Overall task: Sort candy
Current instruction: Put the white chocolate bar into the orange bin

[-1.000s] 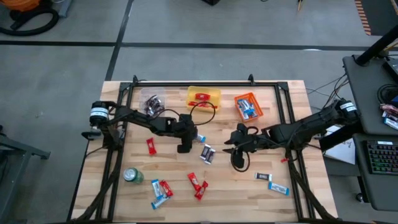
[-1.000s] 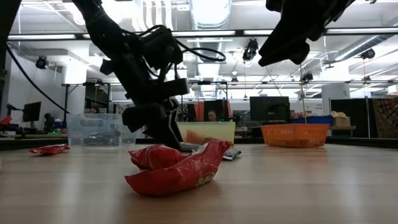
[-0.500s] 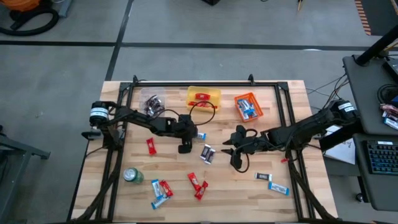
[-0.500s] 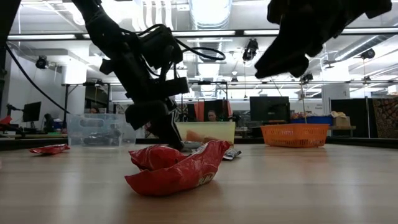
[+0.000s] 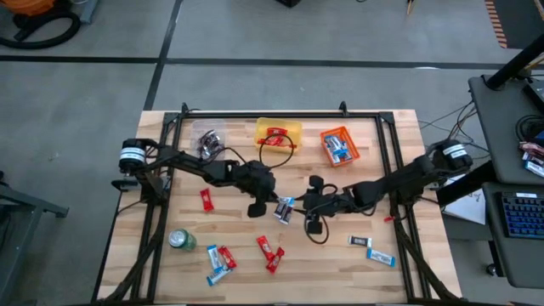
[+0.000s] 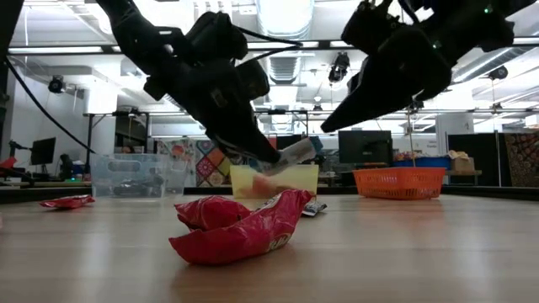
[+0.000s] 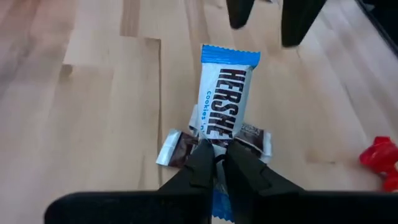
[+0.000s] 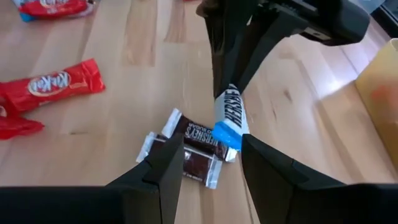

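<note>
My left gripper (image 5: pixel 272 202) is shut on a blue-and-white candy bar (image 7: pixel 227 93) above the middle of the table. The same bar shows in the low view (image 6: pixel 299 154) and in the right wrist view (image 8: pixel 231 115). Just beneath it two dark brown candy bars lie flat on the wood. My right gripper (image 8: pixel 214 174) stands open close by on the right, its fingers apart above the brown bars and touching nothing. More red and blue candy (image 5: pixel 270 251) lies along the near part of the table. My left gripper pinches the blue-and-white bar between its two fingers a little in from one end (image 7: pixel 217 140). The fingers (image 7: pixel 202 158) slant down from the table's left and lie along the bar. The bar sticks out past the fingertips, lifted clear above the brown bars.
At the far side stand a clear box (image 5: pixel 208 140), a yellow bin (image 5: pixel 278 132) and an orange bin (image 5: pixel 338 144). A green can (image 5: pixel 181 240) stands near left. A red candy (image 6: pixel 240 227) lies close in the low view. A blue bar and a dark brown bar lie near right.
My left gripper has taken hold of the blue-and-white bar, risen and tipped up, lifting the bar clear of the table. My right gripper has come down and moved toward the table's left, close to the lifted bar and over the brown bars.
</note>
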`<state>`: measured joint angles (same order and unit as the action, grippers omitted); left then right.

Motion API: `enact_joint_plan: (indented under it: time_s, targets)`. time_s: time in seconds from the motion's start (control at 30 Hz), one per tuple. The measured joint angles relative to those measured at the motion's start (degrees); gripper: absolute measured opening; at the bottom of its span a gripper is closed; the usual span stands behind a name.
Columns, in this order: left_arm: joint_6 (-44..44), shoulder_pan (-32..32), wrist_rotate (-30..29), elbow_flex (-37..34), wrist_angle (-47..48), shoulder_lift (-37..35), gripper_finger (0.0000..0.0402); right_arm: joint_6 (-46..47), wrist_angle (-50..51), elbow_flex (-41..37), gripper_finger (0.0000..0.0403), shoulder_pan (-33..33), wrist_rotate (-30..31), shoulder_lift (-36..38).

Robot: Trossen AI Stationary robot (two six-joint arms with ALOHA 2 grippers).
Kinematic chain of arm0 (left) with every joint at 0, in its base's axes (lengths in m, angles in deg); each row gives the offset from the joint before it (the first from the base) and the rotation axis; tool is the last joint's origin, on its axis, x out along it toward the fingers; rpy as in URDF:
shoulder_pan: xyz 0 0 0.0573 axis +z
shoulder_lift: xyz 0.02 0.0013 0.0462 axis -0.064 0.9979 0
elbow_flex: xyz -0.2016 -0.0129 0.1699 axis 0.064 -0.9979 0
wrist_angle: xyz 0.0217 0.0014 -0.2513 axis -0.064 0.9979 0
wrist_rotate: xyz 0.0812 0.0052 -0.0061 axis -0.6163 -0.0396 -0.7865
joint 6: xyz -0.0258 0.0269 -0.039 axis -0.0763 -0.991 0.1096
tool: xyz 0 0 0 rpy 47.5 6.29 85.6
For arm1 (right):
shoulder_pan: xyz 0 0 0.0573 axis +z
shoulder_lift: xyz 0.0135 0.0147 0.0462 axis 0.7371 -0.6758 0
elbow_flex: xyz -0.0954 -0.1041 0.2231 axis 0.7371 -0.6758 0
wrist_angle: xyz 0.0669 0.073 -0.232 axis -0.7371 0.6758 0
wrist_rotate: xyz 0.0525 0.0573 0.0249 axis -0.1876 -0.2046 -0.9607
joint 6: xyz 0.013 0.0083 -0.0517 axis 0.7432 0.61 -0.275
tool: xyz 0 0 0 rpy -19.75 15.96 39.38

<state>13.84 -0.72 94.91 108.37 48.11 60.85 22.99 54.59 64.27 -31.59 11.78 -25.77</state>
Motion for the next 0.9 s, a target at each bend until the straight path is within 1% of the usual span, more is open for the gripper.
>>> enact_joint_plan:
  time_s: [0.2, 0.37, 0.57, 0.77, 0.83, 0.9]
  targets:
    - [4.41, -1.02, 0.87, 0.04, -2.55, -0.01, 0.0006, -1.40, 0.13, 1.51, 0.0150, -0.02, 0.22, -2.94]
    - [4.74, -2.59, 1.94, 0.02, -4.34, 0.10, 0.0005, -1.75, -0.22, 2.43, 0.0150, -0.02, 2.29, -4.63]
    - [5.91, -3.48, 2.10, 0.09, -5.55, 0.16, 0.0005, -3.45, -1.35, 2.47, 0.0147, -0.02, 2.49, -4.82]
    - [6.52, -3.62, 1.97, 0.09, -6.22, 0.18, 0.0005, -4.70, -1.91, 2.47, 0.0122, -0.02, 1.29, -4.42]
    - [6.56, -3.62, 1.97, 0.09, -6.32, 0.18, 0.0005, -5.09, -2.73, 2.47, 0.0106, -0.02, -0.36, -4.44]
    - [6.80, -3.67, 1.74, 0.09, -6.59, 0.18, 0.0006, -5.48, -3.01, 2.47, 0.0084, -0.02, -0.69, -4.42]
